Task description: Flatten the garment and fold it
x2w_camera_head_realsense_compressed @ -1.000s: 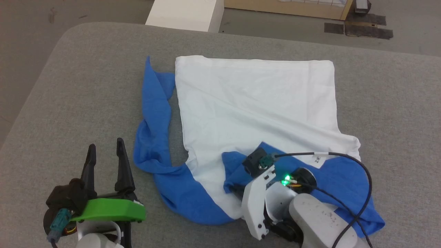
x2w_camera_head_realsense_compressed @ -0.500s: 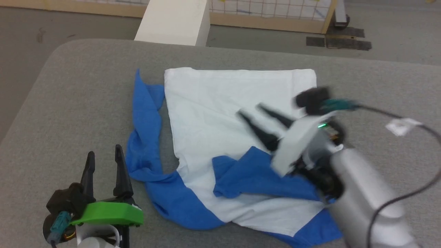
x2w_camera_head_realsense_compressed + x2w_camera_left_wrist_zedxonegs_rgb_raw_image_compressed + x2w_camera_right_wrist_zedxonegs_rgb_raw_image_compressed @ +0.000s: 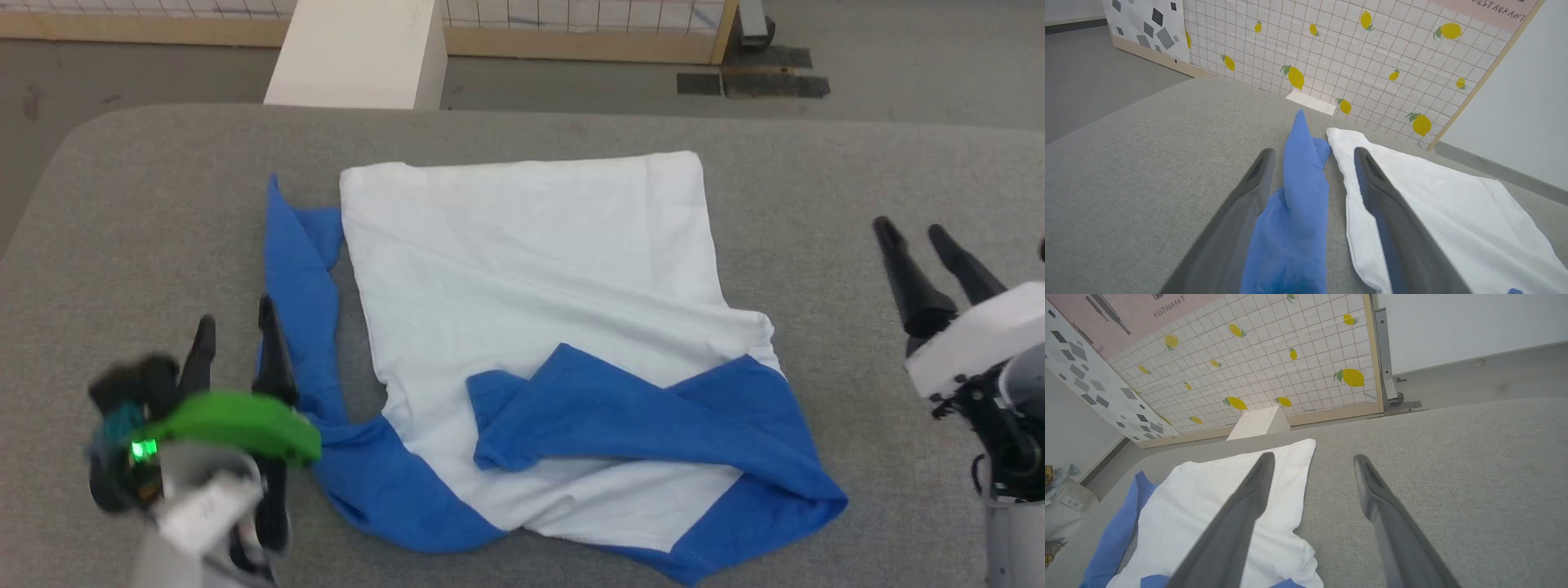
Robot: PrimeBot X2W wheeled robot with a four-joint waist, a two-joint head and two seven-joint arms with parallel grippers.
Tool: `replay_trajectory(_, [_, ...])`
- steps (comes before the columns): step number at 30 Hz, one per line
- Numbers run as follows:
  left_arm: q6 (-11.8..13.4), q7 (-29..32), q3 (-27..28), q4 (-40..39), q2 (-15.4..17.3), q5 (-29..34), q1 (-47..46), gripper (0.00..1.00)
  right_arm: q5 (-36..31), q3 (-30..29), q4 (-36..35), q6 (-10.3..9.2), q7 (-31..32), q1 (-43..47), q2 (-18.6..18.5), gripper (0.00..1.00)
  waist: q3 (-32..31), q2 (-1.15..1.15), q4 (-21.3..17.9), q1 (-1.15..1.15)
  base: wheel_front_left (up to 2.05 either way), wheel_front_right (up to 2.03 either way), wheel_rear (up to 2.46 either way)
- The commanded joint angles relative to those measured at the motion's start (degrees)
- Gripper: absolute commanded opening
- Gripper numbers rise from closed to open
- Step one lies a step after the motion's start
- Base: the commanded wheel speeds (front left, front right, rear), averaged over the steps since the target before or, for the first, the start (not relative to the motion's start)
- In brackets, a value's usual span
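- While the garment (image 3: 522,269) lay spread on the grey surface (image 3: 857,180), we had our left fingers (image 3: 269,351) apart and empty over its blue sleeve (image 3: 1298,183).
- Our right fingers (image 3: 910,278) were apart and empty, beside it.

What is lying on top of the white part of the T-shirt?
A blue sleeve lies folded over the near white part of the garment; the fabric beneath it is hidden.

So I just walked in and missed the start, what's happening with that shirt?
The robot is partway through flattening the garment on the grey cushion. Its left tool is open, lined up with the twisted blue strip. Its right tool is open and empty over bare cushion. A blue fold lies across the white body.
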Motion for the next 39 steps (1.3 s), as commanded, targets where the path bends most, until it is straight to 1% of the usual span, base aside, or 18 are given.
replay_trajectory(1, [0.0, 4.2, -0.2, 1.0, 2.2, -0.6, -4.1, 1.00, -0.7, -1.2, -1.6, -0.08, 0.8, 0.7, 0.2, 1.00, 2.3, 0.00, -0.4, 0.00, 0.00, 0.00, 0.00])
replay_trajectory(2, [-0.1, 6.7, -0.2, 1.4, 3.2, -0.9, -6.5, 1.00, -1.0, -2.0, -2.5, -0.08, 1.3, 0.8, 0.3, 1.00, 3.1, 0.00, -0.6, 0.00, 0.00, 0.00, 0.00])
replay_trajectory(7, [-1.8, 23.2, -0.6, 6.3, 9.4, -3.7, -19.6, 1.00, -1.8, -4.9, -7.2, -0.08, 3.9, 0.3, 0.6, 1.00, 8.5, 0.00, -2.0, 0.00, 0.00, 0.00, 0.00])
replay_trajectory(9, [-1.0, 28.6, 0.4, 8.4, 10.8, -5.2, -24.0, 1.00, -1.7, -5.2, -8.5, -0.08, 4.5, -0.4, 0.8, 1.00, 10.7, 0.00, -3.0, 0.00, 0.00, 0.00, 0.00])
replay_trajectory(13, [0.0, 36.9, 0.5, 11.2, 13.5, -6.4, -30.4, 1.00, -1.5, -5.5, -9.6, -0.08, 5.0, -1.4, 0.9, 1.00, 14.5, 0.00, -4.6, 0.00, 0.00, 0.00, 0.00])
replay_trajectory(18, [1.9, 42.0, -0.2, 12.8, 15.5, -5.4, -34.0, 1.00, -1.4, -5.8, -9.7, -0.08, 4.8, -1.9, 0.7, 1.00, 17.3, 0.00, -5.9, 0.00, 0.00, 0.00, 0.00])
replay_trajectory(22, [4.7, 46.3, -1.0, 14.6, 18.0, -2.8, -34.2, 1.00, -1.1, -5.7, -9.7, -0.08, 4.4, -2.1, 0.3, 1.00, 18.6, 0.00, -6.6, 0.00, 0.00, 0.00, 0.00])
replay_trajectory(24, [6.1, 46.7, -0.4, 14.9, 18.0, -2.8, -34.1, 1.00, -1.0, -5.7, -9.6, -0.08, 4.2, -2.0, 0.2, 1.00, 19.0, 0.00, -6.7, 0.00, 0.00, 0.00, 0.00])
replay_trajectory(27, [7.3, 48.0, -0.2, 15.1, 17.5, -3.2, -33.2, 1.00, -1.1, -5.9, -9.6, -0.08, 4.0, -1.8, 0.2, 1.00, 19.4, 0.00, -6.5, 0.00, 0.00, 0.00, 0.00])
replay_trajectory(28, [7.5, 48.2, 0.0, 15.0, 17.1, -3.6, -32.9, 0.85, -1.1, -5.9, -9.5, -0.08, 4.0, -1.8, 0.1, 1.00, 19.5, 0.00, -6.4, 0.00, 0.00, 0.00, 0.00])
replay_trajectory(30, [7.5, 48.1, 0.3, 14.7, 16.5, -4.5, -32.7, 0.00, -1.3, -6.1, -9.4, -0.08, 3.9, -1.7, 0.1, 1.00, 19.5, 0.00, -6.0, 0.00, 0.00, 0.00, 0.00])
replay_trajectory(32, [7.2, 47.8, 0.3, 14.7, 16.0, -5.0, -32.5, 0.00, -1.5, -6.2, -9.2, -0.08, 3.8, -1.8, 0.0, 1.00, 19.3, 0.00, -5.5, 0.00, 0.00, 0.00, 0.00])
replay_trajectory(35, [7.5, 45.1, 1.3, 14.7, 15.4, -5.7, -32.2, 0.00, -1.8, -5.8, -8.8, -0.08, 3.7, -1.8, 0.1, 1.00, 18.4, 0.00, -4.6, 0.00, 0.00, 0.00, 0.00])
replay_trajectory(39, [10.0, 39.8, 4.2, 13.3, 14.5, -6.0, -32.1, 0.00, -1.9, -5.4, -8.1, -0.08, 3.6, -1.5, 0.2, 1.00, 16.2, 0.00, -3.1, 0.00, 0.00, 0.00, 0.00])
